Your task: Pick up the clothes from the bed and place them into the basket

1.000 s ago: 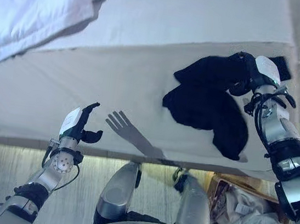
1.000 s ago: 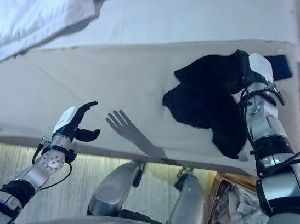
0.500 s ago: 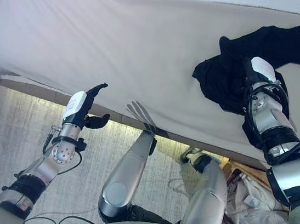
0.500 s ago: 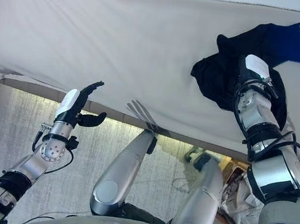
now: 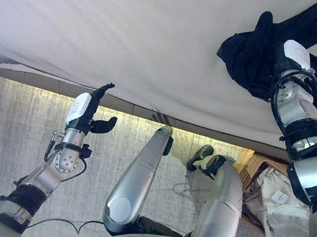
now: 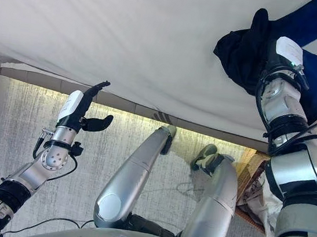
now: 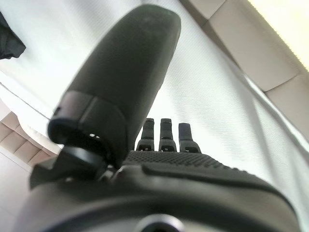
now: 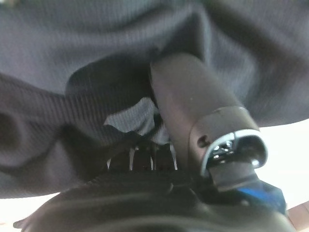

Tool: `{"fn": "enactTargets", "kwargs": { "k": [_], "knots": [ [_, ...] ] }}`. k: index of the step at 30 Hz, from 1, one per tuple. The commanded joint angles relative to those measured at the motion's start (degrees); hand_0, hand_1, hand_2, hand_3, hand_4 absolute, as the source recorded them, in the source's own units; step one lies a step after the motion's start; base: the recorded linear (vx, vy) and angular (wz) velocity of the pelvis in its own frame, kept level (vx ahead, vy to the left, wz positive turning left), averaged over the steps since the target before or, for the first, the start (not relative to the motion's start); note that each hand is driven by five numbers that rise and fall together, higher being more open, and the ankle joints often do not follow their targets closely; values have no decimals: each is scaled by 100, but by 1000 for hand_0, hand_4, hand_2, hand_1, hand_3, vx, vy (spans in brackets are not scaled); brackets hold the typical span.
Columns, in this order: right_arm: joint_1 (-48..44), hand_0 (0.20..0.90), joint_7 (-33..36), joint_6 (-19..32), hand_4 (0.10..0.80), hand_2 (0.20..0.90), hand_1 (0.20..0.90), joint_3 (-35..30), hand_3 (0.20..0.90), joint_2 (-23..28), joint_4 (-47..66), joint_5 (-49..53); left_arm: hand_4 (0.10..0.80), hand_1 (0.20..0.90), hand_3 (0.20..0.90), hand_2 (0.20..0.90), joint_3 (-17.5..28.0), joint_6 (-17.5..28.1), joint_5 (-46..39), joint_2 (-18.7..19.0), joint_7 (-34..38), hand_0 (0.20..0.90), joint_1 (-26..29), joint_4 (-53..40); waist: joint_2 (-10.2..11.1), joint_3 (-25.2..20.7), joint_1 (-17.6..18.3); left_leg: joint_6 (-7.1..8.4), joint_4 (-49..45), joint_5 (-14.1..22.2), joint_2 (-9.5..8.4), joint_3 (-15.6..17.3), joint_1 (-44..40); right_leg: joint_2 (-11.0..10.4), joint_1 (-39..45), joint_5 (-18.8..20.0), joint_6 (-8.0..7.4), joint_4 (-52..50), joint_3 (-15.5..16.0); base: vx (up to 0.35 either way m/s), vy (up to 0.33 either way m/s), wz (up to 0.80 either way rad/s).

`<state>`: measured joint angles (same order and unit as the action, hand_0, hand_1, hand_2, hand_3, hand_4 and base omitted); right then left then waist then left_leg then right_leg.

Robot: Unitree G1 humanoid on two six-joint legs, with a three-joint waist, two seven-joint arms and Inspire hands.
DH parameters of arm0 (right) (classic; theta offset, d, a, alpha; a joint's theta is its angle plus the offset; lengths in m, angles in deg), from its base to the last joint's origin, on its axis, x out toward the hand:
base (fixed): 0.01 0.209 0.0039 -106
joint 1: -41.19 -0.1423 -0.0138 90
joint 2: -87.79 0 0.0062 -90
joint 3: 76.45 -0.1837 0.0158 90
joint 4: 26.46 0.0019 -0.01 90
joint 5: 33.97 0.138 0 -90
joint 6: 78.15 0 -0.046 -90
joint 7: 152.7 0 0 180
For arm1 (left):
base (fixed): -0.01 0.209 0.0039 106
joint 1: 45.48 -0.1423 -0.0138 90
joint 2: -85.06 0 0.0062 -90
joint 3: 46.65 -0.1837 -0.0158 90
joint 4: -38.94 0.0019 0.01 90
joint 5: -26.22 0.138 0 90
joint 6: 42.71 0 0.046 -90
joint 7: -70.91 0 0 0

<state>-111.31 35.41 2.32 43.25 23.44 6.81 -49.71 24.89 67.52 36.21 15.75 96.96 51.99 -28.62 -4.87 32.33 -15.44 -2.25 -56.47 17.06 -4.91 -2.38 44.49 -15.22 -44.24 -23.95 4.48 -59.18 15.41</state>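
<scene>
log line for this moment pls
right hand: closing on dark clothes, on bed | left hand: open, idle | basket: not yet reached

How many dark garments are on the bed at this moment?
1 dark garment, bunched at the bed's right side, with the right hand pressed into it. Folds may hide a second piece; the pictures cannot settle that.

Clothes (image 5: pixel 249 54) on bed (image 5: pixel 145 41); basket (image 5: pixel 252 163) right, below.
</scene>
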Motion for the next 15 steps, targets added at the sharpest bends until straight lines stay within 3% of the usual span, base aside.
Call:
{"fn": "enactTargets", "kwargs": {
  "k": [1, 6, 7, 9, 15],
  "knots": [
    [277, 300, -254, 132, 100, 300, 300, 258, 200, 88, -289, 295, 800, 900, 900, 900, 148, 278, -173, 175, 374, 900, -2, -610, -131, -253, -30, -202, -43, 299, -86, 188, -225, 221, 573, 283, -1, 3, 287, 0, 10, -3],
    [480, 300, -123, 297, 100, 300, 300, 87, 200, 150, -104, 370, 800, 900, 900, 900, 192, 286, -150, 158, 326, 900, -83, -540, -1, -253, 55, -110, 612, 125, 55, 190, -1003, 237, 1340, 461, -99, 586, 248, 25, 42, -12],
    [463, 300, -85, 297, 100, 300, 300, 30, 200, 174, -25, 427, 800, 900, 900, 900, 217, 246, -151, 147, 306, 900, -55, -540, 43, -253, 90, -110, 892, -133, 90, 202, -1123, 230, 1473, 698, -64, 870, 301, 10, 43, -17],
    [573, 300, -58, 365, 100, 300, 300, -83, 200, 179, 78, 493, 800, 900, 900, 900, 244, 152, -167, 125, 201, 900, -62, -492, 96, -253, 137, -57, 1223, -226, 145, 209, -1518, 268, 1879, 790, -104, 1211, 280, 55, 36, -21],
    [738, 300, -65, 498, 100, 300, 300, -331, 200, 399, 463, 690, 800, 900, 900, 900, 199, -86, -172, -2, -86, 900, -76, -200, 264, -454, 360, 123, 2515, -579, 374, 269, -2794, 504, 3146, 1162, -240, 2613, 135, 104, 36, -22]
  ]
}}
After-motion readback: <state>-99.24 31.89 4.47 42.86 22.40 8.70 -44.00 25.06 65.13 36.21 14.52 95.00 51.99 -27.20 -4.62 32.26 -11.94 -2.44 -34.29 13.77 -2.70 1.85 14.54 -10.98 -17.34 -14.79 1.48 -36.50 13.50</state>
